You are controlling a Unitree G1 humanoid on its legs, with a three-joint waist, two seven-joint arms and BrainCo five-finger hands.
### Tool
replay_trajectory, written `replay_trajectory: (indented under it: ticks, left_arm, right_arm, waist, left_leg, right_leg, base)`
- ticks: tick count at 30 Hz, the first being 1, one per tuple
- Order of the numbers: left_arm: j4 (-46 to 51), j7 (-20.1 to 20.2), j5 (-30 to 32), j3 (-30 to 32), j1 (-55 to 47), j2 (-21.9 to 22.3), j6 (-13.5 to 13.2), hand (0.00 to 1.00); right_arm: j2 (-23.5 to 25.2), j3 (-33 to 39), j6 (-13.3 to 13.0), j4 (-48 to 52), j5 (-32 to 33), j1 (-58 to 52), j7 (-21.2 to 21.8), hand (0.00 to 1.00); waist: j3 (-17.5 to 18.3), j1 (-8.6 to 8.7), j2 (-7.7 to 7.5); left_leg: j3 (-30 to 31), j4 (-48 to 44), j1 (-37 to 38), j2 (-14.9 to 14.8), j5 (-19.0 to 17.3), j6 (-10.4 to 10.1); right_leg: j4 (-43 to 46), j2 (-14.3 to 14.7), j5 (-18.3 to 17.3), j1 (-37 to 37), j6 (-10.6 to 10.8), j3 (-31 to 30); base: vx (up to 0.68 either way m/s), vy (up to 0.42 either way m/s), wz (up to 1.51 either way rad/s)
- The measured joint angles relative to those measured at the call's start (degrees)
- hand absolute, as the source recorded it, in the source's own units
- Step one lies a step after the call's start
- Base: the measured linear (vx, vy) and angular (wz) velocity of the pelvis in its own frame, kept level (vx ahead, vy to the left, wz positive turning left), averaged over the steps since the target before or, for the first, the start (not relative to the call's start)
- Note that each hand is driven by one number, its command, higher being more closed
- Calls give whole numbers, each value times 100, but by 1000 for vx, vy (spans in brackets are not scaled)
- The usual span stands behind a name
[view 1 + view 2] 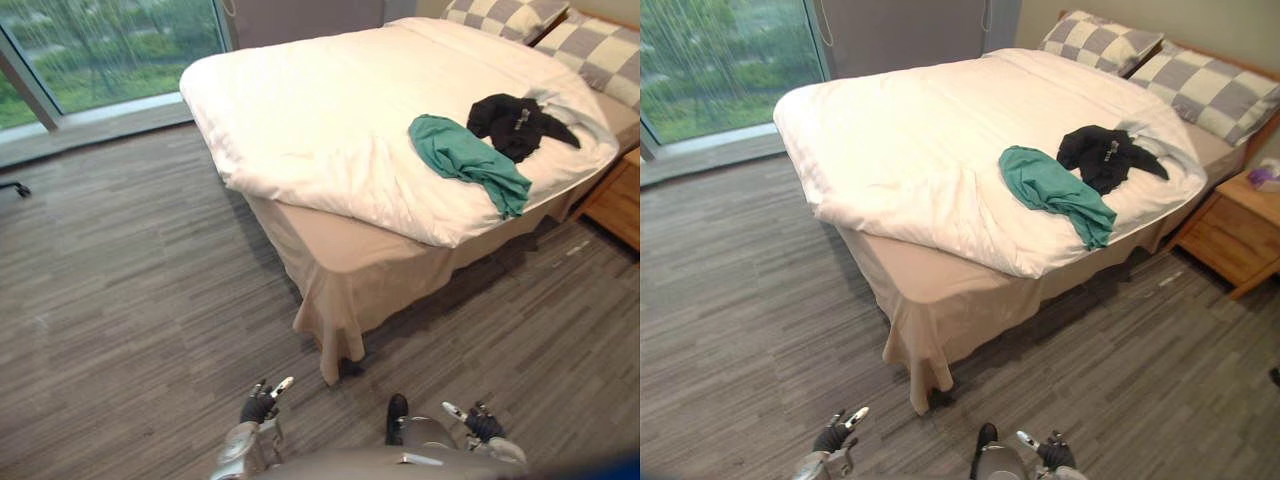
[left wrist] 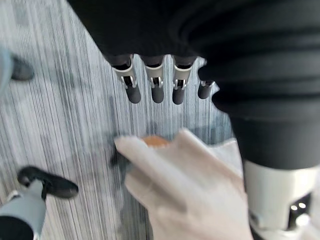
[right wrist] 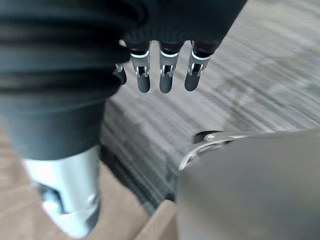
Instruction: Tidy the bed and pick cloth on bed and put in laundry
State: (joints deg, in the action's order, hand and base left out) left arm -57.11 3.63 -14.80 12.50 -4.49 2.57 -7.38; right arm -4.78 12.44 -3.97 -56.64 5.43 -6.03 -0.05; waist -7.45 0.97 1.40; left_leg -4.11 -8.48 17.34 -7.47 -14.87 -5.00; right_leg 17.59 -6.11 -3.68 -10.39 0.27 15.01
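green cloth, black cloth on bed; left hand, right hand fingers straight.

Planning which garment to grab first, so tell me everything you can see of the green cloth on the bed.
The green cloth is teal, soft-looking fabric, crumpled into a long wrinkled heap. It lies on the white duvet, near the side of the bed that faces the robot, with one end reaching toward the duvet's edge. The black garment lies close beside it; whether they touch is unclear.

Left hand, right hand: fingers straight
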Motion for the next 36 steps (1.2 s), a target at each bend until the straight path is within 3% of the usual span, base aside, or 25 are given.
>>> replay_trajectory:
  ticks: [4,6,8,9,10,13,15,18,22,28,30,33,36]
  left_arm:
    - [10,-81,52,201,-26,40,-166,0]
    - [39,-164,-45,391,-51,23,-200,0]
    - [131,-153,-94,384,-51,-35,-208,0]
    - [128,-151,-107,370,-55,-59,-208,0]
    - [123,-149,-151,345,-89,-86,-212,0]
    - [-30,-139,-175,344,-251,-121,-297,0]
    - [-171,-140,-262,351,-315,-182,-297,0]
    - [-178,-141,-498,386,-386,-245,-230,0]
    - [-284,-281,-1006,396,-377,-318,-67,0]
    - [-273,-1158,-2076,1102,-364,-486,-115,0]
    - [-101,-1507,-2278,1420,-337,-712,-215,0]
    - [653,-2044,-2286,1977,-295,-1441,-301,0]
    - [1347,-2325,-1916,2193,-55,-2456,-530,0]
  right_arm:
    - [16,-132,143,-87,-18,61,5,0]
    - [12,-169,276,-157,-235,124,10,0]
    - [-22,-124,355,-270,-467,167,11,0]
    - [-38,-94,360,-350,-548,168,18,0]
    - [-86,-59,367,-449,-692,162,25,0]
    - [-220,-52,359,-525,-856,180,132,0]
    - [-163,-14,347,-571,-875,177,153,0]
    - [-98,104,297,-572,-835,129,111,0]
    - [-77,161,241,-633,-795,153,94,0]
    - [-51,337,371,-758,-789,208,139,0]
    - [-53,420,433,-788,-786,183,224,0]
    - [-85,490,495,-787,-700,118,398,0]
    - [-91,504,546,-749,-568,64,520,0]
  waist:
    - [61,-58,-47]
    - [81,-62,-74]
    - [6,-67,-58]
    - [7,-75,-75]
    - [22,-139,-48]
    - [80,-200,82]
    - [166,-186,-3]
    - [158,-176,-68]
    - [160,-186,-78]
    - [159,-173,-136]
    - [158,-174,-135]
    - [151,-177,-93]
    - [127,-198,-86]
  left_leg:
    - [59,-619,-99,-254,324,-29]
    - [232,-2226,-909,-495,403,-183]
    - [93,-3314,-1568,-629,119,-196]
    - [-13,-3322,-1674,-623,23,-187]
    - [-192,-2979,-1755,-571,-75,-138]
    - [-427,-1040,-1776,-316,345,-35]
    - [-429,-188,-1515,-56,631,45]
    - [-341,421,-1302,195,1005,109]
    - [-308,688,-1075,267,1127,115]
    - [-298,1063,-929,264,1384,75]
    - [-284,1119,-929,260,1422,74]
    - [-282,1367,-932,229,1466,94]
    - [-303,1442,-1032,263,1521,126]
  right_leg:
    - [133,211,-488,252,-126,125]
    - [-306,428,-545,607,-199,211]
    - [-749,506,-518,1161,-178,374]
    - [-850,504,-505,1327,-181,414]
    - [-983,486,-451,1546,-181,493]
    - [-1096,477,-446,1691,-88,469]
    - [-1262,338,-381,1665,10,509]
    - [-1352,130,-355,1734,56,644]
    - [-1399,85,-344,1926,75,657]
    - [-1429,107,-314,1967,124,668]
    - [-1440,116,-314,1964,124,675]
    - [-1481,168,-320,1904,127,744]
    - [-1539,142,-326,1840,147,780]
  base:
    - [248,-258,11]
    - [244,-231,17]
    - [238,-123,35]
    - [252,-92,32]
    - [244,-21,4]
    - [242,67,3]
    - [260,81,26]
    - [182,97,34]
    - [112,37,22]
    - [-17,-35,8]
    - [-101,-29,7]
    - [-137,-12,12]
    - [-200,19,5]
